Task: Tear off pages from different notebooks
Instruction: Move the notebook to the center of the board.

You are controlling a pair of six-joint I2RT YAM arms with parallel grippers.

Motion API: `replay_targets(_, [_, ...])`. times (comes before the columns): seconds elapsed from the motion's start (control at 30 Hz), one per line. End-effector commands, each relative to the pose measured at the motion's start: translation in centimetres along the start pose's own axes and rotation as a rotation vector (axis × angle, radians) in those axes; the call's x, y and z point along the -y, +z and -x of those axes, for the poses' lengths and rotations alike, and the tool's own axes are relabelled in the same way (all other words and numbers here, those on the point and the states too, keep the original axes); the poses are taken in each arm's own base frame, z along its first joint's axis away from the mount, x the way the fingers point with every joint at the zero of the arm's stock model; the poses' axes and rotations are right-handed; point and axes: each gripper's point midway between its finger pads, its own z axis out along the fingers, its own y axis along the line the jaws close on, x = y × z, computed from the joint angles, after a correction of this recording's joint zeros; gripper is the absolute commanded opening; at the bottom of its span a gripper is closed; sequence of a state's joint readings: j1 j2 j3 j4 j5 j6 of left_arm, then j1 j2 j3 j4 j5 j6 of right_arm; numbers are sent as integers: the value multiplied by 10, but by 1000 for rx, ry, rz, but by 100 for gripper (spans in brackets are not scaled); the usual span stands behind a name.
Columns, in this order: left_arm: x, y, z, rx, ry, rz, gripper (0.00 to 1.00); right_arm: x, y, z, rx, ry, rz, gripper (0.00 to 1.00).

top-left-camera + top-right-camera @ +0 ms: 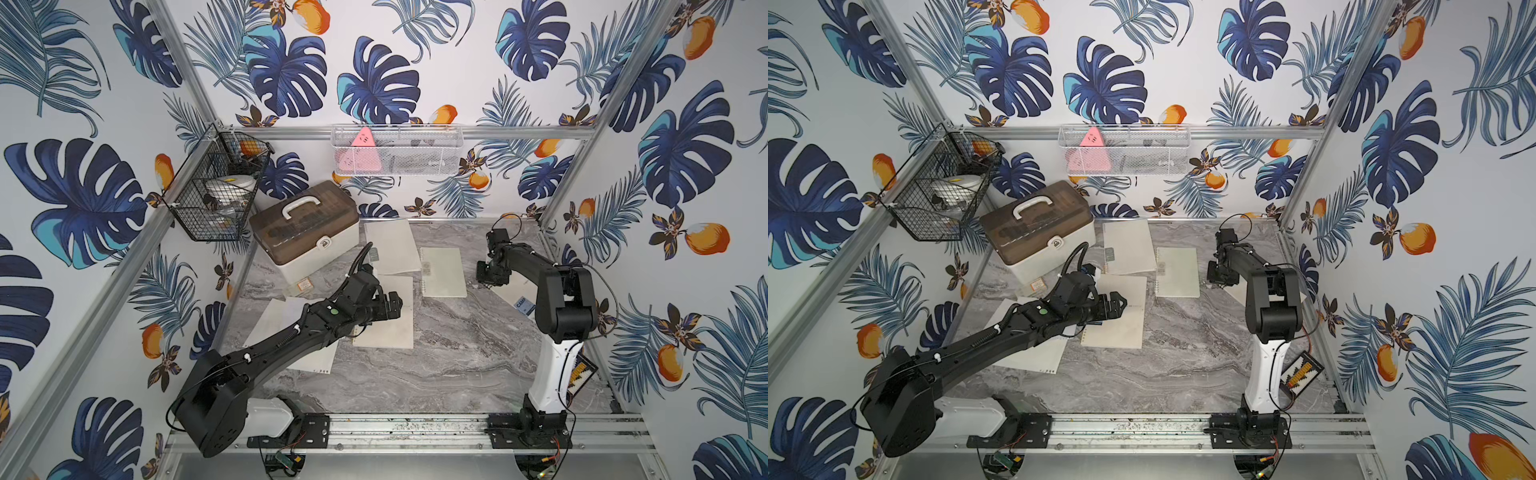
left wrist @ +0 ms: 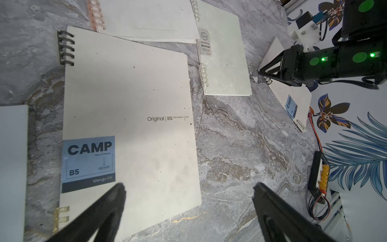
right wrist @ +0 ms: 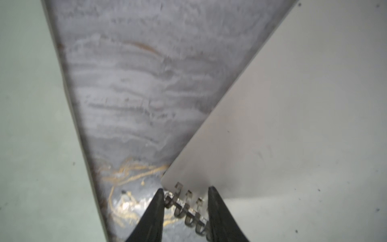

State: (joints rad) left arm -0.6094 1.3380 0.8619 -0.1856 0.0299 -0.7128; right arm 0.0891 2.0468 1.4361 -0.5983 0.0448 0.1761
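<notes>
A large notebook (image 1: 388, 332) with a blue CAMP label (image 2: 89, 163) lies mid-table. My left gripper (image 1: 395, 306) (image 2: 189, 188) hovers open above its lower corner, holding nothing. A small notebook (image 1: 442, 272) (image 2: 226, 62) lies behind it, and another notebook (image 1: 390, 245) lies by the back wall. A second CAMP notebook (image 2: 293, 98) (image 1: 517, 300) sits at the right, mostly hidden under the right arm. My right gripper (image 1: 484, 282) (image 3: 185, 189) is down at its corner, jaws closed in on the metal coil (image 3: 188, 206). A loose page (image 1: 291, 336) with punched holes lies under the left arm.
A white box with a brown lid (image 1: 303, 232) stands at the back left. A black wire basket (image 1: 216, 187) and a white mesh basket (image 1: 399, 151) hang on the walls. A small connector board (image 1: 582, 370) lies by the right wall.
</notes>
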Motion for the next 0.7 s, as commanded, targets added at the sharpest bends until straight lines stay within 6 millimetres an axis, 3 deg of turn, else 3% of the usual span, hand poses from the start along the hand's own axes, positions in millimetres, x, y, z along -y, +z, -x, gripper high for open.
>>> replay_targets(0.0, [13, 13, 2, -9, -24, -62, 99, -11, -8, -48, -141, 81, 68, 32])
replay_targets(0.13, [20, 29, -2, -51, -39, -88, 99, -19, -19, -79, -173, 125, 75, 32])
replay_targets(0.23, [22, 32, -2, -50, -41, -100, 99, -20, -31, -99, -165, 159, 57, 35])
replay_targets(0.33, [21, 33, -2, -51, -38, -98, 99, -34, -41, -119, -165, 154, 89, 35])
replay_targets(0.43, [21, 32, -2, -48, -42, -100, 99, -76, -46, -137, -166, 103, 180, 38])
replay_targets(0.5, [21, 33, -3, -51, -50, -104, 99, -105, -54, -140, -152, 55, 248, 44])
replay_targets(0.53, [22, 33, -3, -50, -50, -108, 99, -111, -60, -138, -142, 38, 259, 45])
replay_targets(0.6, [22, 31, -4, -54, -46, -107, 99, -103, -73, -130, -103, 20, 221, 51])
replay_targets(0.67, [18, 28, -4, -47, -41, -91, 99, -73, -86, -119, -40, 30, 116, 55])
